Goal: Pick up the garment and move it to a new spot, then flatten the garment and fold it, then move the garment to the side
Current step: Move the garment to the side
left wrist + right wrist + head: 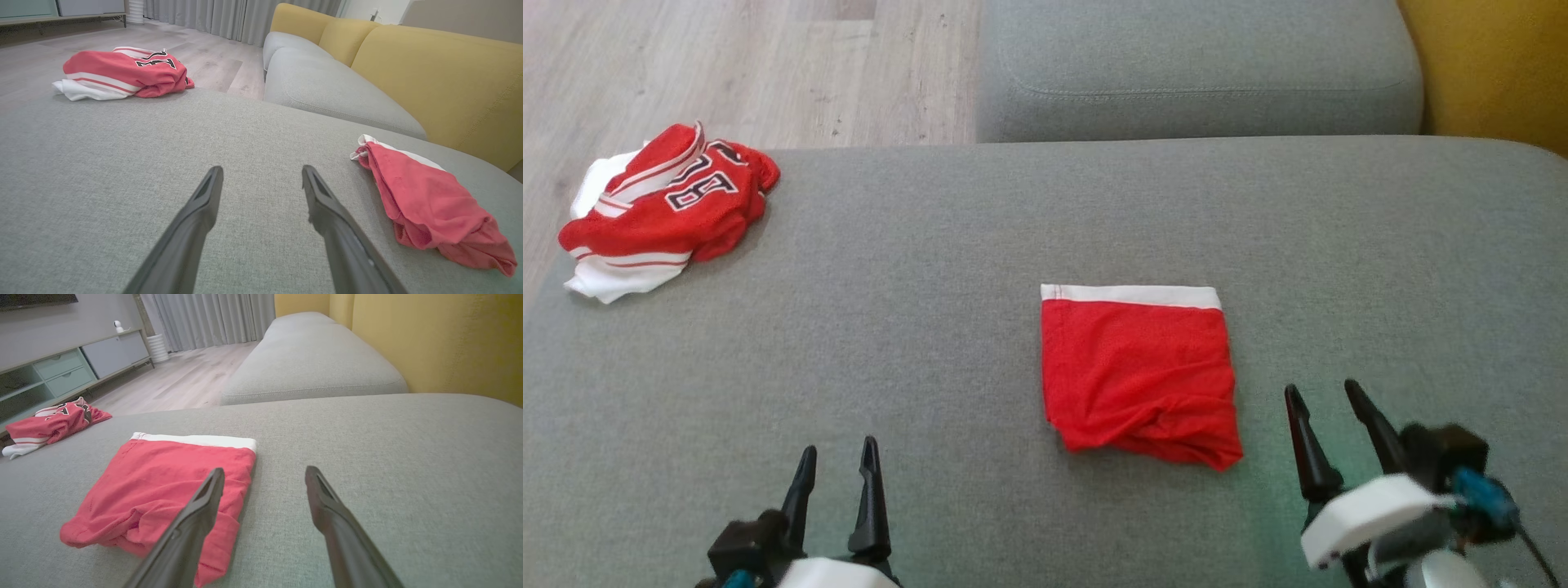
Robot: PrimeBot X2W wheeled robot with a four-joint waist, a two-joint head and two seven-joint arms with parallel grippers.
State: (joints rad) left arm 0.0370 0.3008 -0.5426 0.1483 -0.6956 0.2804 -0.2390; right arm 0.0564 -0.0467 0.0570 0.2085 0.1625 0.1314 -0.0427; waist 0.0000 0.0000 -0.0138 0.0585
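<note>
A red garment (1139, 376) with a white band along its far edge lies folded into a neat rectangle on the grey sofa seat (915, 327), right of centre. My right gripper (1321, 385) hovers open just right of its near corner, touching nothing. In the right wrist view that gripper (265, 469) shows empty, with the garment (163, 486) under and left of the left finger. My left gripper (838, 445) stands open and empty near the front edge, well left of the garment (429, 204); in the left wrist view this gripper (262, 169) points over bare cushion.
A crumpled red and white jersey (670, 208) with black numbers sits at the seat's far left corner, partly over the edge. Another grey seat cushion (1201, 73) lies beyond, with a yellow backrest (1494, 65) on the right. Wooden floor (727, 65) is at the far left.
</note>
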